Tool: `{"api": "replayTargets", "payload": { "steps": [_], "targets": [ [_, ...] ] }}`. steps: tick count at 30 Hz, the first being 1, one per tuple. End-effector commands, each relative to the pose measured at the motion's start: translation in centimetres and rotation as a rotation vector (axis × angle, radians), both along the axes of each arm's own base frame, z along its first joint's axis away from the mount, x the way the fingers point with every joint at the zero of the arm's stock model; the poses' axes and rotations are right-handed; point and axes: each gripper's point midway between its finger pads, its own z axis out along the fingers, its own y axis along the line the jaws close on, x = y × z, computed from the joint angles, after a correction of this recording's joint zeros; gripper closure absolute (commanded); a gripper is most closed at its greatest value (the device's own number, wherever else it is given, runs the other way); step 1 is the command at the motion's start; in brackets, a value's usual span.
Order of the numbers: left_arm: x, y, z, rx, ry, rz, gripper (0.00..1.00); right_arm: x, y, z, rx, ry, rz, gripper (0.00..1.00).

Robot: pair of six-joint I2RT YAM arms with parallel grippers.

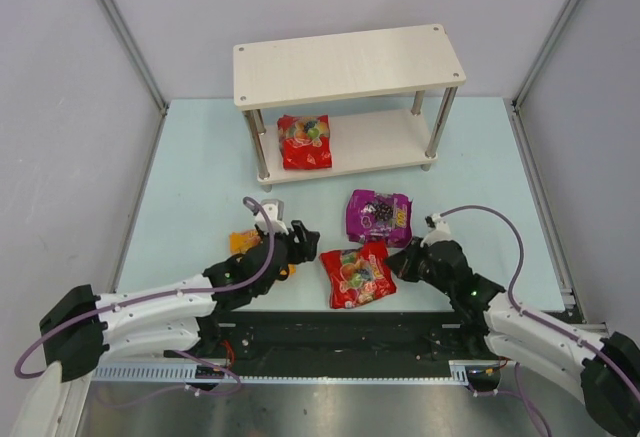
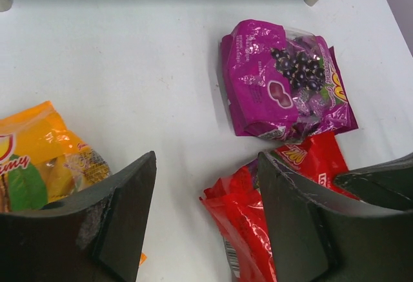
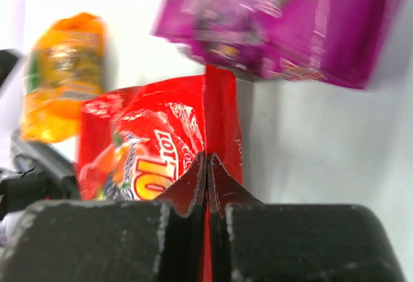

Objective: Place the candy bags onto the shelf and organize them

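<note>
Edge of red bag (image 3: 148, 146) is pinched in right tool (image 3: 206, 166); left tool (image 2: 206, 172) gapes.

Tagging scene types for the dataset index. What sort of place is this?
Most likely a lab robot test cell, not a shop: plain grey wall panels in metal framing box in a pale tabletop, two arms are bolted at its near edge, and a small shelf holds a candy bag.
</note>
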Motion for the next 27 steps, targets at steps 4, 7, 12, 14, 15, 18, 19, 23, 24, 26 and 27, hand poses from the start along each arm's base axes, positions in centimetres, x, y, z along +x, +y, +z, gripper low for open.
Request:
{"api": "replayTargets", "payload": {
  "steps": [4,7,12,14,15,18,19,23,24,26,27],
  "targets": [
    [-0.2,1.2,0.5,-0.032,-0.01,0.044,0.31,0.6,1.2,12.0,0.116,-0.374,0.115,1.0],
    [-0.2,1.4,0.7,-0.036,-0.014,0.05,0.31,0.5,1.1,14.1,0.12,-0.433,0.135,1.0],
    [-0.2,1.6,0.9,-0.038,-0.021,0.055,0.31,0.6,1.5,15.5,0.108,-0.456,0.169,1.0],
    [-0.2,1.8,0.9,-0.041,-0.021,0.06,0.31,0.7,1.6,16.6,0.109,-0.472,0.17,1.0],
    [-0.3,1.8,0.9,-0.044,-0.024,0.057,0.31,0.8,1.6,17.0,0.106,-0.481,0.171,1.0],
    [-0.4,2.1,0.7,-0.046,-0.023,0.062,0.31,1.0,2.0,17.8,0.081,-0.495,0.192,1.0],
    [-0.5,2.3,0.7,-0.044,-0.019,0.066,0.31,0.9,2.2,17.4,0.052,-0.491,0.222,1.0],
    [-0.5,3.2,0.9,-0.044,-0.029,0.091,0.3,0.4,3.9,17.2,0.045,-0.477,0.302,1.0],
    [-0.5,3.3,0.9,-0.045,-0.03,0.092,0.3,0.4,4.4,16.8,0.04,-0.466,0.31,1.0],
    [-0.6,3.6,1.1,-0.048,-0.035,0.099,0.29,0.4,5.3,17.2,0.056,-0.486,0.319,1.0],
    [-0.5,3.8,1.3,-0.054,-0.038,0.107,0.29,-0.3,6.3,17.2,0.064,-0.489,0.349,1.0]
  ]
}}
